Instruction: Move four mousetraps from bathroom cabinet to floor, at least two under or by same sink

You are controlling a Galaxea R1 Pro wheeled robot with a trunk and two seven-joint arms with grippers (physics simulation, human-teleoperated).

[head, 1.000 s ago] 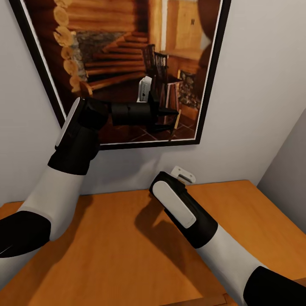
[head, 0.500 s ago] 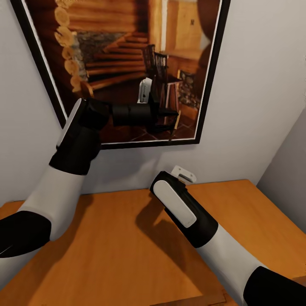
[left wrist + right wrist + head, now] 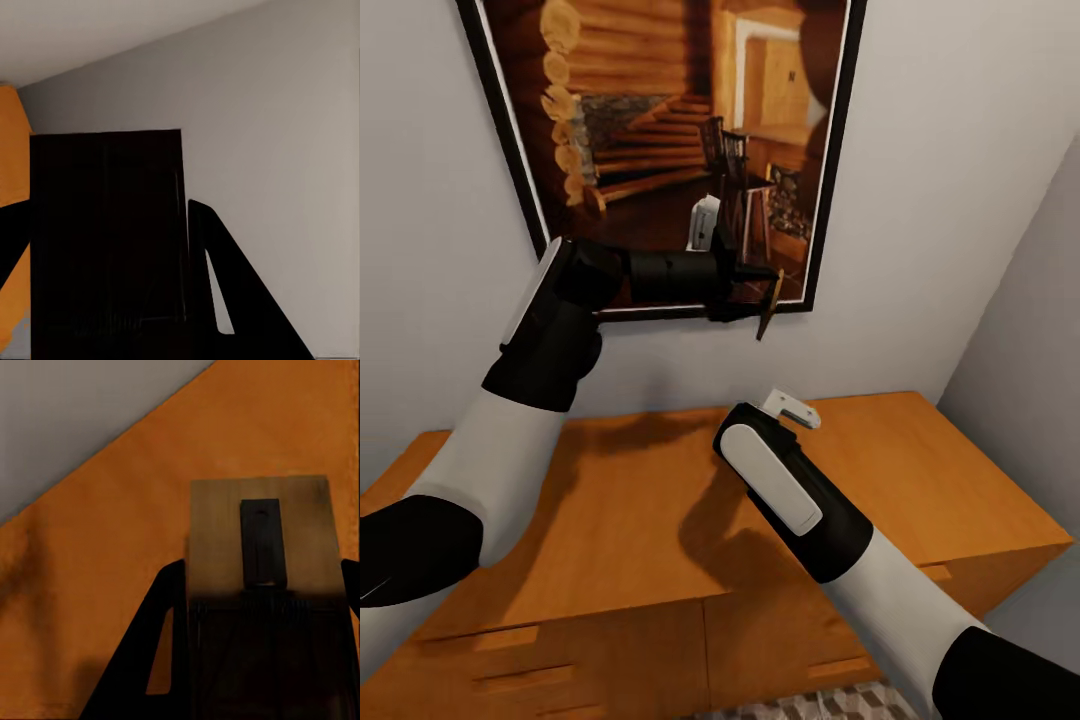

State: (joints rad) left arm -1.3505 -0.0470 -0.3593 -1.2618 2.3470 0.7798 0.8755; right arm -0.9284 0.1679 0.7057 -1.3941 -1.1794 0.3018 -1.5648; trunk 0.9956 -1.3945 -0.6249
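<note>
Both grippers, left (image 3: 760,290) and right (image 3: 262,660), pinch a mousetrap (image 3: 259,536) each above the orange cabinet (image 3: 640,510); framed picture (image 3: 660,130) behind on grey wall (image 3: 930,200).

The head camera looks forward and down from above both arms, taking in a grey wall (image 3: 950,200), a framed picture (image 3: 660,150) and the orange counter (image 3: 640,520) below. The left wrist camera sits close behind the left claw (image 3: 187,247) and faces the grey wall, with a strip of orange at its edge. The right wrist camera looks along the right claw (image 3: 262,585), very near the counter top. All three share wall and counter.
</note>
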